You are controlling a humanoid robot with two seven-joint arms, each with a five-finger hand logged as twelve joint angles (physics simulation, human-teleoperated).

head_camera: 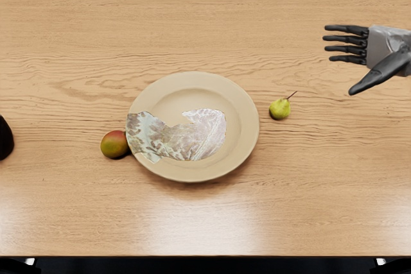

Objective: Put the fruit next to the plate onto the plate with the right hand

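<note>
Head view: what I take for my left hand point(4, 138) rests at the table's point(64, 43) 9 o'clock edge. A red-green fruit point(114, 144) touches the plate point(241, 104) at 9 o'clock, and a pear point(279, 108) lies just beside its rim at 3 o'clock. My right hand point(372, 49) hovers at 2 o'clock, fingers spread and empty, so I judge the pear the handier pick.

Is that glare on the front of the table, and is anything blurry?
Head view: yes, a pale sheen runs across the table's near part; soft, faint shadows sit under the plate and pear; everything is sharp, no blur.
</note>
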